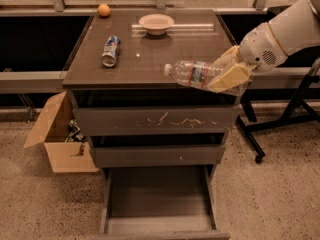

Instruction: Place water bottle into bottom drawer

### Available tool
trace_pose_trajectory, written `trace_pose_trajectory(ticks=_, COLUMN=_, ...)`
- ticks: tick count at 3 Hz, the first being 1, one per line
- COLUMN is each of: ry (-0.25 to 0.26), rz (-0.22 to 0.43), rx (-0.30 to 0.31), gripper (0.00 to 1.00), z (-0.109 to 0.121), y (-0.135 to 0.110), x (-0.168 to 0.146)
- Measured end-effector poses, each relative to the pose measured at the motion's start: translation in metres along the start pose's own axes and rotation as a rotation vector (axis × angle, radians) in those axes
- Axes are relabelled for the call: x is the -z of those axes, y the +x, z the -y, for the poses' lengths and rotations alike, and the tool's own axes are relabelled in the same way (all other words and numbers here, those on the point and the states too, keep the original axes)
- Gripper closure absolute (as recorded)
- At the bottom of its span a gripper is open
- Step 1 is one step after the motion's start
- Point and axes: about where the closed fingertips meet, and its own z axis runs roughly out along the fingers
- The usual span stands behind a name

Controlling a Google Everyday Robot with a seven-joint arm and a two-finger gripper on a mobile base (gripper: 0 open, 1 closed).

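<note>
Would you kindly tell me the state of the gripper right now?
Gripper: closed on the water bottle, above the front right edge of the cabinet.

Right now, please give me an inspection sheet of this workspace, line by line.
Surface: cabinet top, brown, glossy.
Job's things: water bottle held sideways over the top's front right part; bottom drawer pulled open.
Clutter: soda can lying, bowl, orange ball on the top.
Pincer: pincer shut on the bottle's base end, front right.
Cables: nothing seen.
Surroundings: open cardboard box on the floor left; black stand right.
</note>
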Motion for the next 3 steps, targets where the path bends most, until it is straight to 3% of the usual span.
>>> trace_pose_trajectory(ticks=1, ry=-0.001, rz=0.000, rx=0.000, gripper=1.00, z=0.000, y=0.000, x=0.000)
trace_pose_trajectory(ticks=2, ry=-0.028, rz=-0.048, rx=-0.028, gripper=1.00, z=-0.010, y=0.019, x=-0.019)
trace_pose_trajectory(ticks=3, ry=-0.071, rz=-0.090, rx=-0.109, gripper=1.00, z=-0.036, y=0.062, x=-0.056)
